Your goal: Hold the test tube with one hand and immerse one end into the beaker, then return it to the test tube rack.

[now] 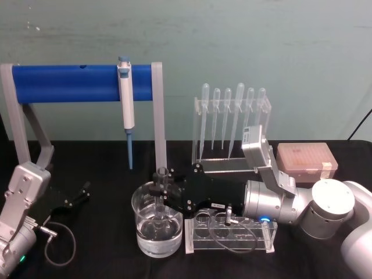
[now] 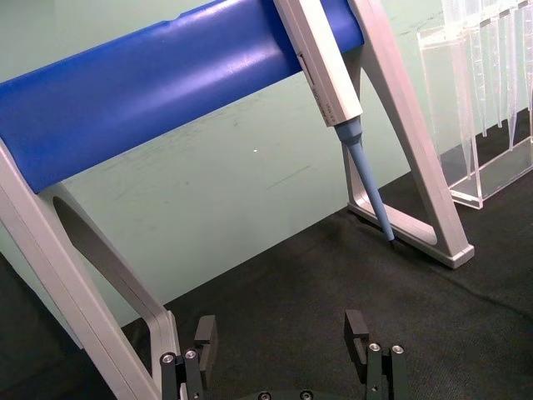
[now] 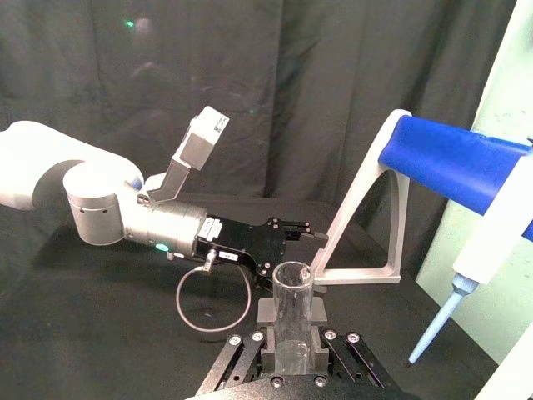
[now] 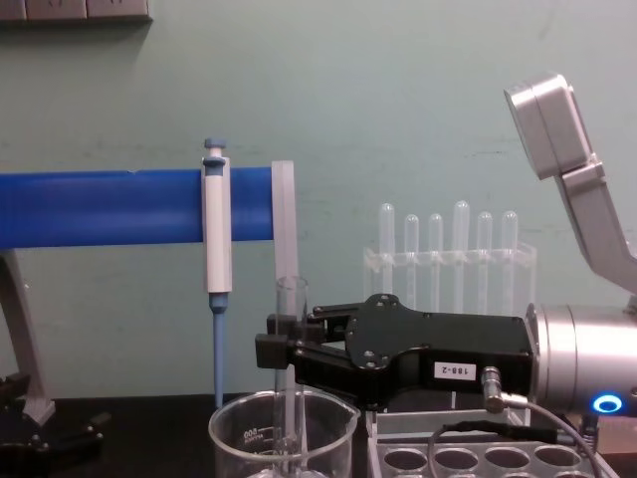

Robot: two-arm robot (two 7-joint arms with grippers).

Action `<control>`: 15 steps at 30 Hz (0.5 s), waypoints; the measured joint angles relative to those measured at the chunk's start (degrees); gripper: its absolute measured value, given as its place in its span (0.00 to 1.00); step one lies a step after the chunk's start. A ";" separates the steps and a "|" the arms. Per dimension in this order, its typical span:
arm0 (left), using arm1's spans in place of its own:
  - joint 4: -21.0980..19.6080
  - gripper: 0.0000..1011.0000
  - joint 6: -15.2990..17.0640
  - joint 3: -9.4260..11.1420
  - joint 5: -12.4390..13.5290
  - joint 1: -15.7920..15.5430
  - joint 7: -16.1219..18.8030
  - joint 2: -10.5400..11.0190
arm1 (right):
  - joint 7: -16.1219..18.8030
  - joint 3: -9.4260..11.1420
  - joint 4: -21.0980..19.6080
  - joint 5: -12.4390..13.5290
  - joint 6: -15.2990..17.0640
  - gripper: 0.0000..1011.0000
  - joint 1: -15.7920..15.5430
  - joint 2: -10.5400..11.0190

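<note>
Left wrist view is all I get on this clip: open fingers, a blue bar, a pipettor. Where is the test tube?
Observer: The right gripper is shut on the test tube, holding it upright.
Operator: Over the rack?
Observer: No, over the beaker; the tube's lower end is inside it.
Operator: And the rack?
Observer: The test tube rack stands beside the beaker, on the robot's right.
</note>
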 joint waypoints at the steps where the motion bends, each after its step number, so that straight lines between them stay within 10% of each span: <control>1: 0.00 0.99 0.00 0.00 0.00 0.00 0.00 0.00 | 0.00 0.00 0.00 0.00 0.00 0.22 0.00 0.00; 15: 0.00 0.99 0.00 0.00 0.00 0.00 0.00 0.00 | 0.00 0.00 0.00 0.00 0.00 0.22 0.00 0.00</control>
